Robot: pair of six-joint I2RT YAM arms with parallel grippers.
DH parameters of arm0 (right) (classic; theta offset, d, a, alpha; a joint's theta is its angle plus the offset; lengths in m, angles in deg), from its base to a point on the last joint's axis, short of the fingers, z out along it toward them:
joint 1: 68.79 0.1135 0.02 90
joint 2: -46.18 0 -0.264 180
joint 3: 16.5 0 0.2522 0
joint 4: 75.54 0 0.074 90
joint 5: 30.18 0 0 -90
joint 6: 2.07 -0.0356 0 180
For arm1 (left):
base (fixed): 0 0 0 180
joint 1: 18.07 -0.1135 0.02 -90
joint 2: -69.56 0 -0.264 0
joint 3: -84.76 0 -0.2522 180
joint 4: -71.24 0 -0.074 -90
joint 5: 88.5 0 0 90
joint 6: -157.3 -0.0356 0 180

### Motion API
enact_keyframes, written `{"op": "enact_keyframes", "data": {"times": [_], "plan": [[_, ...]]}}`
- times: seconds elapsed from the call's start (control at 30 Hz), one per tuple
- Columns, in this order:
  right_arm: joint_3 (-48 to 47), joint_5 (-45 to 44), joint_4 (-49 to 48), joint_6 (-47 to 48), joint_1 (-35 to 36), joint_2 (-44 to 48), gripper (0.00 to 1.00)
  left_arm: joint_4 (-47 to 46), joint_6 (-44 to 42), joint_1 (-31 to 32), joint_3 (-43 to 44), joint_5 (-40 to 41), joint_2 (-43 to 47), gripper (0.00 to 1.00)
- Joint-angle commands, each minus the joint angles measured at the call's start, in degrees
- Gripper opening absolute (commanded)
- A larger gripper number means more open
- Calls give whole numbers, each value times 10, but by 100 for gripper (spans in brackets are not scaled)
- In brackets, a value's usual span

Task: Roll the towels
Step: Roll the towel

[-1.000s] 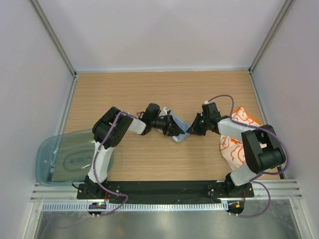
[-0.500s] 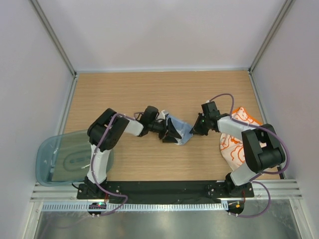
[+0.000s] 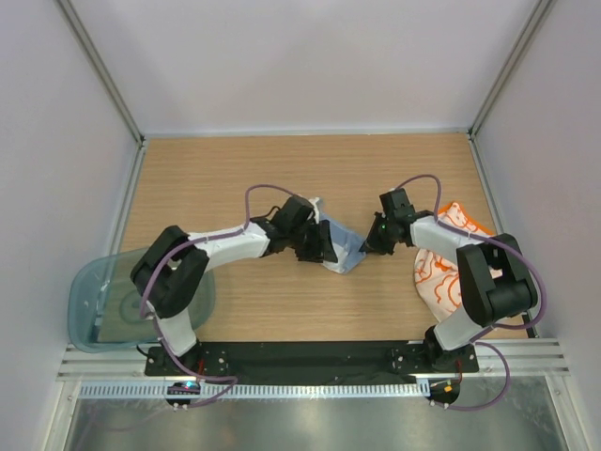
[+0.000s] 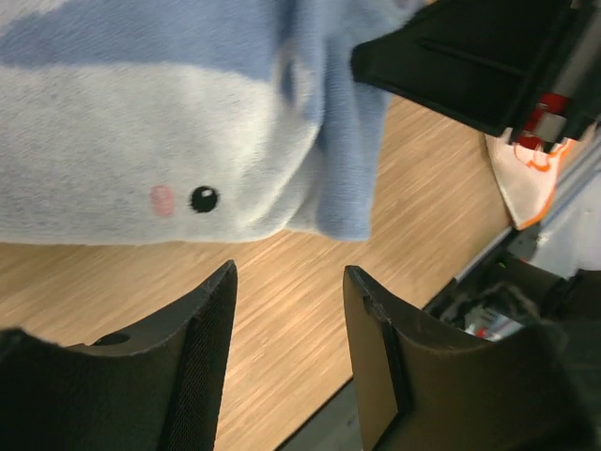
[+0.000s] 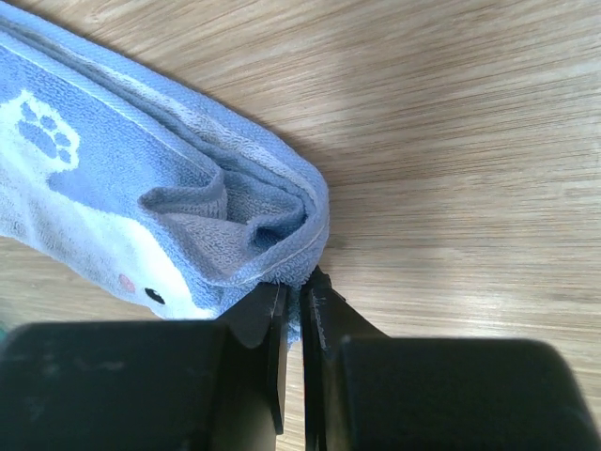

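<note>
The pale blue towel (image 3: 346, 249) lies bunched at the table's middle; it bears a white animal face and a paw print. My left gripper (image 3: 317, 246) is at the towel's left edge. In the left wrist view my left gripper (image 4: 286, 282) is open and empty over bare wood, with the towel (image 4: 141, 132) just beyond its fingertips. My right gripper (image 3: 372, 241) is at the towel's right end. In the right wrist view it (image 5: 293, 285) is shut on the folded edge of the towel (image 5: 160, 178). An orange and white patterned towel (image 3: 439, 274) lies crumpled under the right arm.
A translucent blue-green tray (image 3: 99, 315) sits at the table's near left edge, partly off the wood. White walls with metal posts enclose the table on three sides. The black mounting rail (image 3: 310, 355) runs along the near edge.
My left arm's elbow has swung down and to the left, stretching the arm out, while its gripper stayed at the towel's left edge. The right arm has hardly moved.
</note>
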Motion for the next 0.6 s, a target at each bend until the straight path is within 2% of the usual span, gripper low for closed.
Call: {"op": "enact_keyframes", "data": {"times": [0.0, 0.17, 0.57], "plan": [[-27, -6, 18, 9, 2, 24, 1, 71, -87, 50, 39, 152, 24, 51], [-34, -3, 28, 9, 5, 24, 1, 73, -117, 111, 79, 198, 6, 54], [-33, 5, 23, 5, 9, 25, 1, 76, -129, 140, 120, 279, -64, 55]]}}
